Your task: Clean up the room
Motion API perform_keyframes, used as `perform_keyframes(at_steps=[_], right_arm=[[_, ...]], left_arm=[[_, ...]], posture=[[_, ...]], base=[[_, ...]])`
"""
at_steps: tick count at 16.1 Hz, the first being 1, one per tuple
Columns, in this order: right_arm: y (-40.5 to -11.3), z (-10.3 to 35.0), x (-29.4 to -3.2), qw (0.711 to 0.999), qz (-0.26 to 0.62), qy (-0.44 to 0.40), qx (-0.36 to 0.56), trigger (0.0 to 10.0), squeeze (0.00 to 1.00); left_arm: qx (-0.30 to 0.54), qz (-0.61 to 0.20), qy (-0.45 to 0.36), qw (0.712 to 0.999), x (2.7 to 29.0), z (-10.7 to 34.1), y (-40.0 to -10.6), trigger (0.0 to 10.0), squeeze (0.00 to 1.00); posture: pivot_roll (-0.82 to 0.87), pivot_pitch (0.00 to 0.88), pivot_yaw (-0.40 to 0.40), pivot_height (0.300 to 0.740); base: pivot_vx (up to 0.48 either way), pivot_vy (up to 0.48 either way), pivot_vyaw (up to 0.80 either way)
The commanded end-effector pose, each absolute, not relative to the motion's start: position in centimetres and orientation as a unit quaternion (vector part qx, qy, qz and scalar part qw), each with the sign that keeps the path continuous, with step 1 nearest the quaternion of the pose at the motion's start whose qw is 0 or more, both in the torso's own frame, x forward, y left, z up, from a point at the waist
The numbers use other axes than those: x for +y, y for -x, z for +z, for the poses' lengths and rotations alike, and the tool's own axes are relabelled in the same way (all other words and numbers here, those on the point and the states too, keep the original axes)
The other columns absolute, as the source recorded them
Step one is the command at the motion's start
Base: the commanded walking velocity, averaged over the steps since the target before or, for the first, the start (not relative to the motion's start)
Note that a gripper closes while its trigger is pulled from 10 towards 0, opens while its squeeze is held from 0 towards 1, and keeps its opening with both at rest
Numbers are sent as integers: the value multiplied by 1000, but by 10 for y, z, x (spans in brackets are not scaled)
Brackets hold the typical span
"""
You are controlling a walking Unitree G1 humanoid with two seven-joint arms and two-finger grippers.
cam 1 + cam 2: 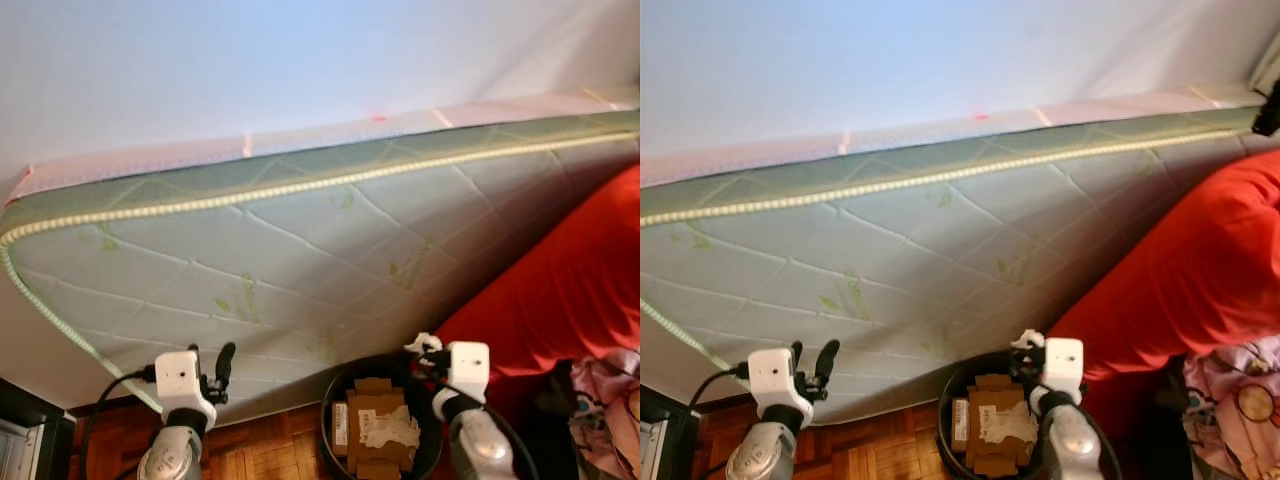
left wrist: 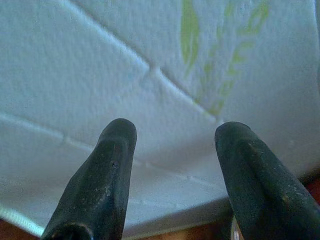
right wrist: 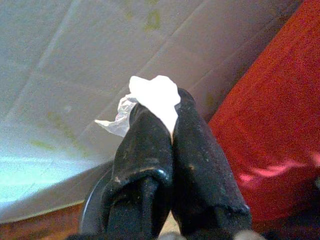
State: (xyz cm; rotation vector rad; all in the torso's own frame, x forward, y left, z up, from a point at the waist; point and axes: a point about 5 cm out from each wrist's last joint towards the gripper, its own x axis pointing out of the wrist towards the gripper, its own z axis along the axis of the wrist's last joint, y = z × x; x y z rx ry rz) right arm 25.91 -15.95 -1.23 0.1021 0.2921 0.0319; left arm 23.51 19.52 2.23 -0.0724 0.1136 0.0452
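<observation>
Two tools are raised before a quilted white mattress with green leaf print (image 1: pixel 300 250) leaning on the wall. Right tool (image 3: pixel 167 117) pinches a crumpled white tissue scrap (image 3: pixel 155 97) above the round black bin of cardboard and paper (image 1: pixel 385 425); left tool (image 2: pixel 172 135) gapes wide before the mattress.

**Clearance ahead of the arms**

The quilted mattress (image 1: pixel 300 250) leans close before you and blocks any forward reach. A red cover (image 1: pixel 560 290) closes off your right. Open room: above the black bin (image 1: pixel 335 425), and the wood floor (image 1: pixel 260 455) beside it.
</observation>
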Motion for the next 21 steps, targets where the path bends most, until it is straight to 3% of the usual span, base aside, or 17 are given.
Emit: perform_keyframes(at_steps=[1, 3, 6, 14, 21], right_arm=[[-262, -10, -160, 988, 13, -45, 148, 10000, 0], [-263, -11, -162, 987, 10, -41, 157, 10000, 0], [-264, -10, -169, 986, 11, -37, 160, 10000, 0], [-273, -15, -155, 976, 46, -21, 214, 10000, 0], [-284, -15, -144, 964, 50, -12, 261, 10000, 0]], left_arm=[[62, 20, 35, 997, 195, 24, -234, 10000, 0], [63, 21, 35, 997, 196, 24, -234, 10000, 0], [65, 19, 33, 997, 198, 26, -232, 10000, 0], [68, 24, 33, 997, 198, 29, -227, 10000, 0], [33, 35, 36, 998, 195, 57, -226, 10000, 0]], posture=[[-9, 117, -36, 697], [-5, 114, -33, 697], [-12, 116, -32, 663], [25, 177, -49, 663], [104, 333, -81, 663]], base=[[0, 0, 0], [0, 0, 0], [0, 0, 0], [0, 0, 0], [0, 0, 0]])
